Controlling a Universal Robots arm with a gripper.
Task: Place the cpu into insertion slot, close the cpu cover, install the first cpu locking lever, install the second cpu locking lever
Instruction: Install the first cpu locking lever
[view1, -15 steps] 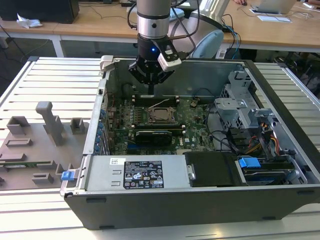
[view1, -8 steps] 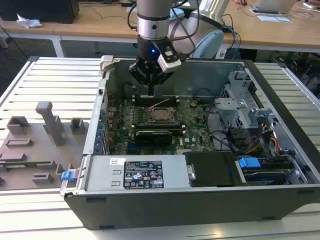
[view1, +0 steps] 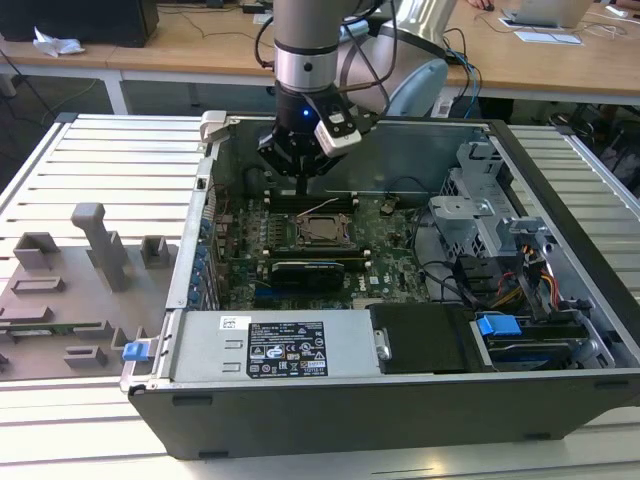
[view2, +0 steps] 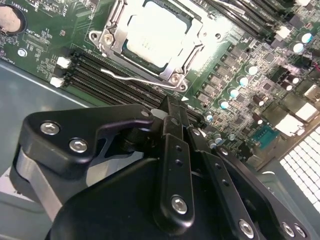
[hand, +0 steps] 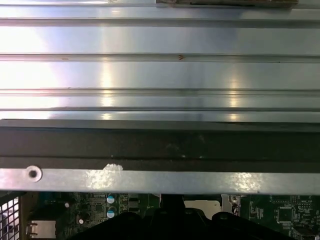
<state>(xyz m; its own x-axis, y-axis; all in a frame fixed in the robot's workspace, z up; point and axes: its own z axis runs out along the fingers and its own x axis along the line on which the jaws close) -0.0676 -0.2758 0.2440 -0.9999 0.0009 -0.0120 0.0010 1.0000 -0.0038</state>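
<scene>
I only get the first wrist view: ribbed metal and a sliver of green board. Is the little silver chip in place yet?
Observer: Yes. In the second wrist view the cpu sits in place on the motherboard, with the cpu cover down around it.
Visitor: Where is the claw?
Observer: In the exterior view the gripper hangs inside the computer case, just beyond the chip.
Visitor: Holding anything?
Observer: No, it is shut and empty. A thin wire lever stands raised at an angle by the cover's edge nearest it.

The cpu (view2: 156, 31) has a dull silver metal top; the cover (view2: 176, 76) is shiny bare metal; the tool (view2: 172, 125) is matt black; the counter (hand: 160, 75) is ribbed, glossy aluminium.
</scene>
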